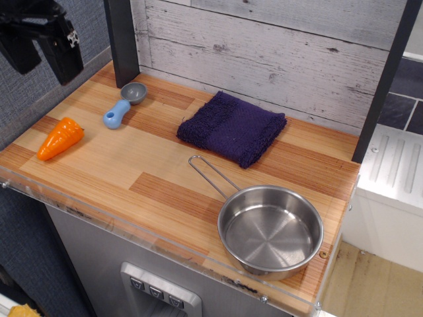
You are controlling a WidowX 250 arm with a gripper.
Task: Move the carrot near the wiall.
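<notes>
The carrot (60, 138) lay flat on the desk (165, 175) at its left end, thick end up-right, tip pointing down-left toward the front corner. It sat just beside the blue-grey wall (79, 36) w/ the woven texture, only a narrow strip of wood between them. Nothing touched it. My gripper (41, 47) hung above it and off to the upper left, in front of that wall, well clear of the carrot. My jaws were spread w/ a plain gap between the two black fingers (64, 58), and nothing was in them.

So, as I judged it, the job was basically done: carrot released, resting steady, close to the right wall, not the whitewashed plank one at the back. Little was left, maybe just getting the arm out of the way. The other stuff sat well apart from the carrot, i.e. the blue scoop (123, 104) near the back post, the purple cloth (232, 127) mid-desk, the steel pan (270, 229) at front right.
</notes>
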